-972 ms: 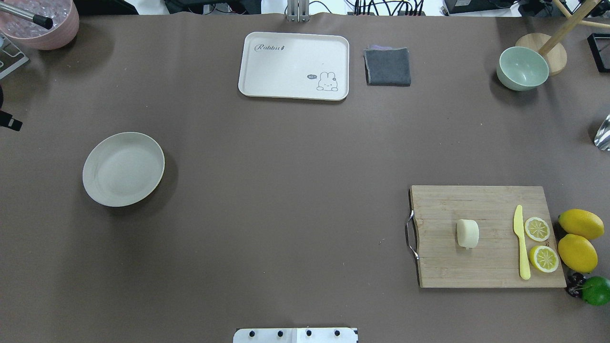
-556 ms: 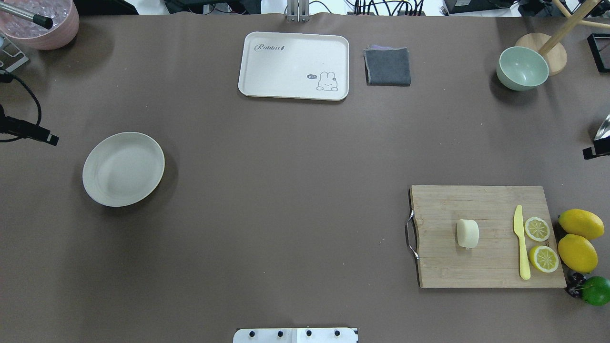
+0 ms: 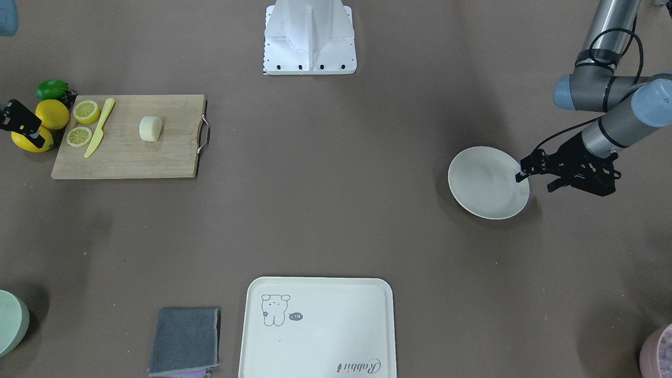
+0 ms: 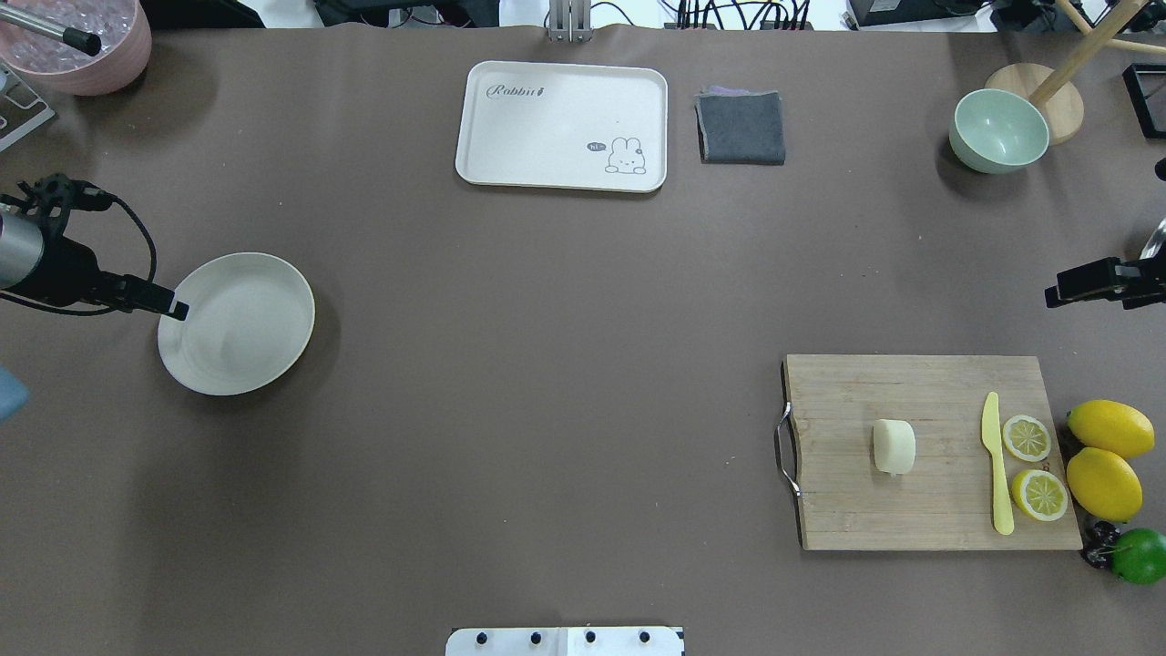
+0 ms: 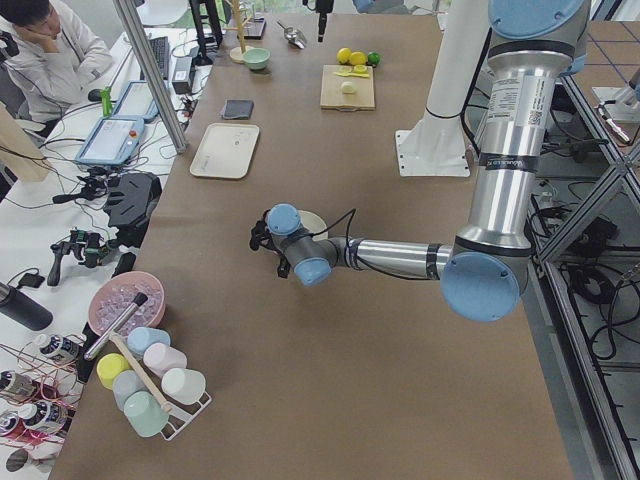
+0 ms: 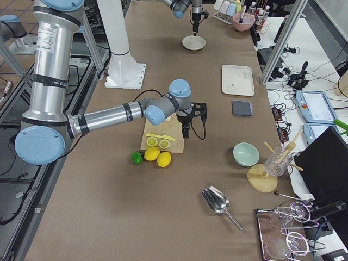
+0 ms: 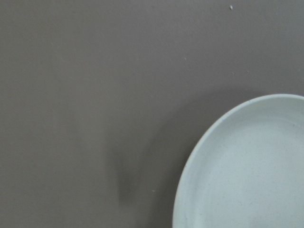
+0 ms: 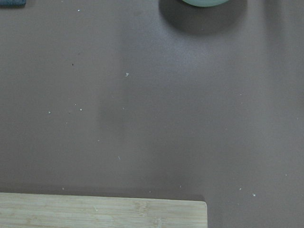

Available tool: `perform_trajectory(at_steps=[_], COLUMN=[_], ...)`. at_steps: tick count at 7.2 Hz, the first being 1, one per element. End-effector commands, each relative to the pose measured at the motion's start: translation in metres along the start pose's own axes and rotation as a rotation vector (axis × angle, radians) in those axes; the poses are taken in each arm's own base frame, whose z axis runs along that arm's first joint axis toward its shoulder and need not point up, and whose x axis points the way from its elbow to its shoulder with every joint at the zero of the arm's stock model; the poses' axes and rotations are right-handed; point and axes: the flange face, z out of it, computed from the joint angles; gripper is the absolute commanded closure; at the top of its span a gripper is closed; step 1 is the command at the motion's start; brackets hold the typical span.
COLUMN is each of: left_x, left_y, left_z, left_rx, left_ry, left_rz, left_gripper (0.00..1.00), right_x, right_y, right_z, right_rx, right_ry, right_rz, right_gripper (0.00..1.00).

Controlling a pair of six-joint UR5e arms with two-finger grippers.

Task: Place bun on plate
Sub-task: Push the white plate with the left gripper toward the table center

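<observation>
Bun [image 4: 894, 446] lies on the cutting board [image 4: 911, 510]; both arms' jaws are wide apart.

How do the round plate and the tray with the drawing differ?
The plate is round; the tray is rectangular. The plate is plain; the tray bears a drawing and lettering. The plate lies on the robot's left; the tray, at the far middle. Both are off-white and empty.

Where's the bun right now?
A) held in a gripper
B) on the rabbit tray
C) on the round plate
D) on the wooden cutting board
D: the bun lies on the cutting board, free of both grippers, and the plate across the table holds nothing.
</observation>
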Motion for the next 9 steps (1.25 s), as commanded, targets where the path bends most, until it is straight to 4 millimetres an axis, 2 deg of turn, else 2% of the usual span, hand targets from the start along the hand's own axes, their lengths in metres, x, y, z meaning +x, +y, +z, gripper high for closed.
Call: perform_trajectory(at_steps=[1,2,3,4,5,8,9], left_x=[-0.003,-0.005,-0.006,-0.002,0.015,0.069,0.102], left_y=[0.006,0.007,0.007,0.006,-0.004,-0.043,-0.066], left_z=[0.008,0.010,0.010,0.009,0.004,-0.005,-0.013], left_rx=[-0.003,-0.008,-0.010,-0.008,0.009,0.032,0.052], left_ry=[0.010,0.009,0.010,0.016,0.044,0.132,0.170], left_rz=[0.005,0.002,-0.001,0.000,-0.059,-0.134,-0.191], left_gripper=[0.35,0.56,0.70,0.90,1.00,1.00,1.00], right_x=[-0.005,-0.005,-0.005,-0.005,-0.005,-0.007,-0.007], right_y=[0.001,0.001,0.001,0.001,0.001,0.001,0.001], right_z=[-0.001,-0.001,-0.001,-0.001,-0.001,-0.001,-0.001], right_rx=[0.002,0.001,0.001,0.001,0.002,0.003,0.003], right_ry=[-0.004,-0.005,-0.005,-0.005,-0.004,-0.007,-0.007], right_rz=[-0.003,-0.005,-0.005,-0.005,-0.005,-0.007,-0.007], right_gripper=[0.00,0.00,0.00,0.00,0.00,0.00,0.00])
